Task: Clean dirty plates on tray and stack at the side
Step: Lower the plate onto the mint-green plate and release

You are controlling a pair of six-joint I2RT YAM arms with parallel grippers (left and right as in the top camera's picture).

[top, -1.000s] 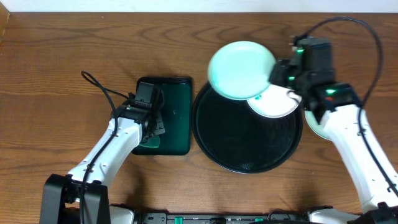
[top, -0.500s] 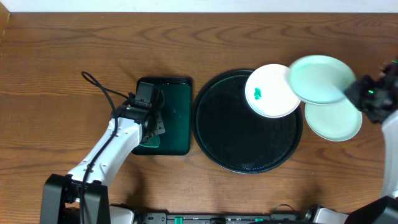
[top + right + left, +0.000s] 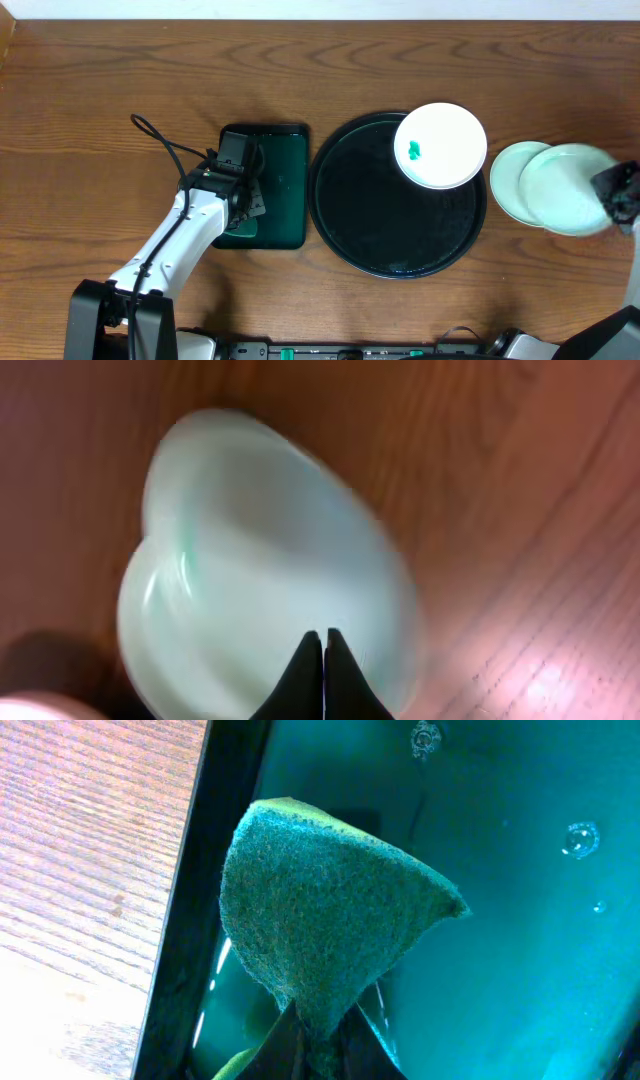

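Observation:
A white plate (image 3: 440,145) with a small green smear lies on the back right rim of the round black tray (image 3: 360,210). To the right of the tray, a pale mint plate (image 3: 505,180) rests on the table. My right gripper (image 3: 612,196) is shut on the rim of another mint plate (image 3: 568,188), which overlaps the resting one. In the right wrist view the shut gripper (image 3: 323,645) pinches the held plate (image 3: 280,540), with the lower plate (image 3: 135,622) showing underneath. My left gripper (image 3: 320,1038) is shut on a green sponge (image 3: 320,920).
A dark green rectangular tray (image 3: 285,170) stands left of the black tray, and my left gripper (image 3: 246,202) hangs over it; its wet floor (image 3: 500,920) shows in the left wrist view. Bare wooden table (image 3: 100,100) surrounds everything.
My right gripper has carried the mint plate from over the tray's back edge to the right, over the plate on the table. The smeared white plate is now uncovered. The left arm stayed still.

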